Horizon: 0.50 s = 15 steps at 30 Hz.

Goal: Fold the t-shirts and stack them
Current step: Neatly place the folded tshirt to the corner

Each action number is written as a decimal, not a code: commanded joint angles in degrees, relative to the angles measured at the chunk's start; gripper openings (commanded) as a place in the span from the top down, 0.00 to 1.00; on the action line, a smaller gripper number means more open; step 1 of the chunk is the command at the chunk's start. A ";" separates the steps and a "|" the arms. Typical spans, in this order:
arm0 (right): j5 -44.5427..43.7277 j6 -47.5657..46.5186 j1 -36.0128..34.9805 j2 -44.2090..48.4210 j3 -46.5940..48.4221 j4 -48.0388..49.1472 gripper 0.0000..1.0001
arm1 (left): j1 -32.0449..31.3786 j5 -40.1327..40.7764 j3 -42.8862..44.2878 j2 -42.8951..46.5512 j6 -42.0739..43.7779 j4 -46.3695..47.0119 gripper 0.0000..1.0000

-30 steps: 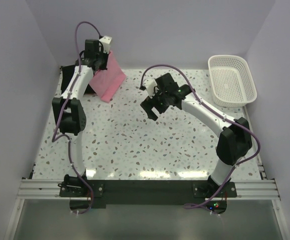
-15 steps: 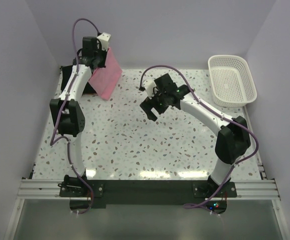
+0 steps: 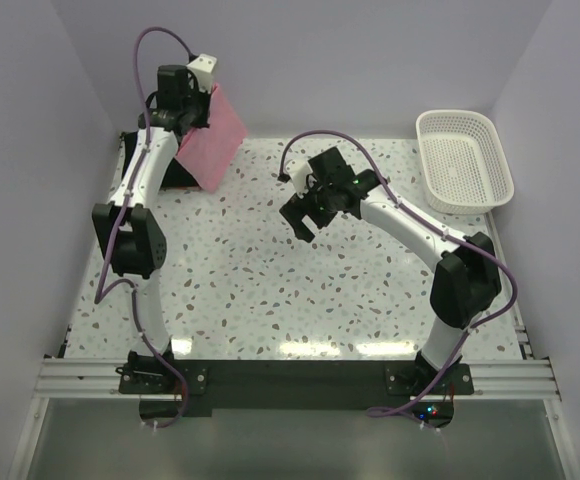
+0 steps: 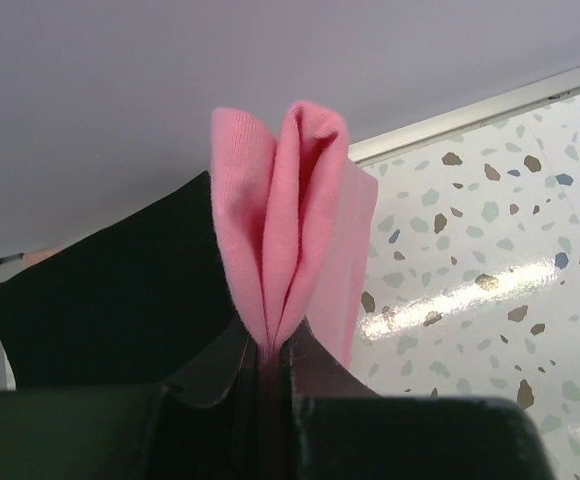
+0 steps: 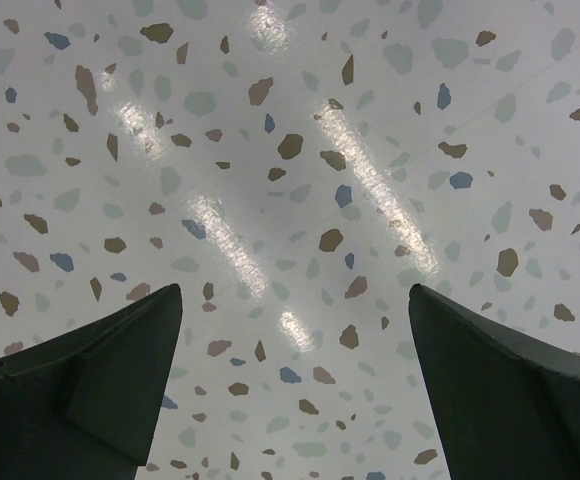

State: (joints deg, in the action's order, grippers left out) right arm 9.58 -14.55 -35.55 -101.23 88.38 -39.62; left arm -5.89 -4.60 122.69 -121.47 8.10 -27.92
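Up in the far left corner of the bench, my left hand is shut tight on the pink t-shirt. A bunched fold is pinched between the fingers, and the rest hangs below as a flat panel. From overhead I can't tell whether its lowest corner touches anything. Just beside it, tucked into that corner, lies the black folded garment, flat on the bench. I take that to be the base of the stack.

As I read it, the step is the set-down. I want the pink one squarely over the black rectangle. Lower it so the hanging edge lands first, then lay the rest across it, edges lined up. I'd let go only once the cloth is resting, because soft fabric dropped from height will slump and come unfolded. How neat the pink fold is, I can't say; the wrist view shows only the pinched bunch.

My right hand hovers over mid-bench with its fingers spread wide. Nothing sits between them but speckled surface, and it's well apart from both shirts.

The white lattice basket sits at the far right corner, no obstacle at all. What crowds me is the corner itself, with the walls close by. My own left arm also reaches across part of the black garment and hides it from overhead.
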 commanded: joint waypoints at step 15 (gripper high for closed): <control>-1.15 -0.22 0.22 -0.72 1.71 0.59 0.01 | 2.20 1.52 1.32 4.05 2.98 5.51 1.00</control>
State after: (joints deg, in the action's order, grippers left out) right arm 9.56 -14.57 -35.55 -101.75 88.38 -39.59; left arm -5.19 -4.14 122.69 -120.90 9.72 -27.59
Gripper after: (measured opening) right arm 0.986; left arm 0.100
